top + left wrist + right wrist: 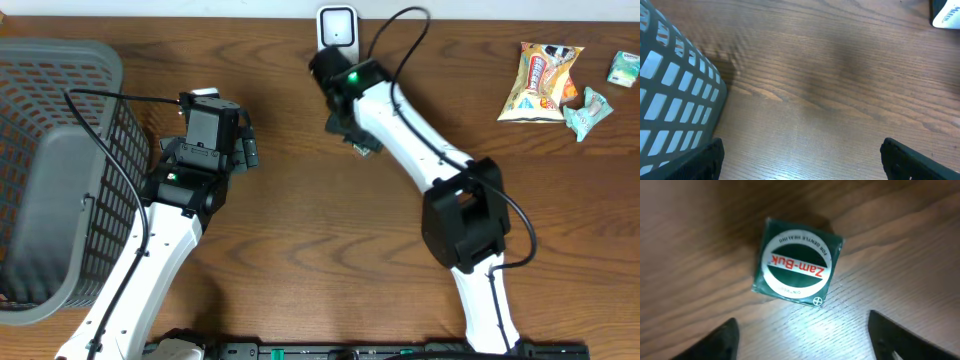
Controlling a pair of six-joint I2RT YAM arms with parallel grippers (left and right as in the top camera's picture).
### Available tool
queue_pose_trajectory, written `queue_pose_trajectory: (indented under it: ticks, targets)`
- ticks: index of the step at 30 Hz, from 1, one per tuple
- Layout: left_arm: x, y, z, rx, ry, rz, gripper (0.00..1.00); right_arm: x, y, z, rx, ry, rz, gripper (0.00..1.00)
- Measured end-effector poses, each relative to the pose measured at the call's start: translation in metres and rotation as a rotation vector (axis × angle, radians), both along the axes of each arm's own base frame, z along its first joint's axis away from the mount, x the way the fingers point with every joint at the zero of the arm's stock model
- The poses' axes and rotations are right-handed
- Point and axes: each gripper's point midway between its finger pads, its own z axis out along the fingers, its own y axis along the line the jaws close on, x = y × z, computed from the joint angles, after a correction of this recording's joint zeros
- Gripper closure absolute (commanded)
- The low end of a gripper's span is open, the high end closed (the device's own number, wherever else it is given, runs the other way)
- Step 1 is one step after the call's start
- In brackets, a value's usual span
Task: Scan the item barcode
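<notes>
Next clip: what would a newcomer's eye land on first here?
The green Zam-Buk box, lying label-up on the wooden table under the right hand, which is open and not touching it. Then the grey mesh basket at the table's left edge and the bright snack packets at far right.

The Zam-Buk box was dark green, with a white oval face bearing red lettering and a green band. The surface showed brown wood grain. The basket was grey, in an open lattice. The scanner was white; the snack packet orange, white and blue; two sachets pale teal.
</notes>
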Motion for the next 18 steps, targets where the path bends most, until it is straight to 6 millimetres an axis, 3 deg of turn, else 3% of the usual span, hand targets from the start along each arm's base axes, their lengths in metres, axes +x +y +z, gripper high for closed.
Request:
queue_pose_trajectory:
  ticks: [1, 6, 10, 13, 18]
  targets:
    - [0.0, 0.0, 0.0, 0.0, 0.0, 0.0, 0.02, -0.002, 0.0, -0.004, -0.009, 0.004, 0.002, 0.02]
    - [0.0, 0.0, 0.0, 0.0, 0.0, 0.0, 0.02, 0.004, -0.007, -0.006, -0.025, -0.018, -0.004, 0.01]
    - [0.0, 0.0, 0.0, 0.0, 0.0, 0.0, 0.03, 0.026, -0.016, -0.003, -0.032, -0.075, 0.031, 0.01]
    - [0.0, 0.0, 0.0, 0.0, 0.0, 0.0, 0.02, 0.048, -0.025, 0.002, -0.064, -0.116, 0.158, 0.01]
    - [0.0, 0.0, 0.0, 0.0, 0.0, 0.0, 0.02, 0.065, -0.04, 0.003, -0.127, -0.083, 0.479, 0.01]
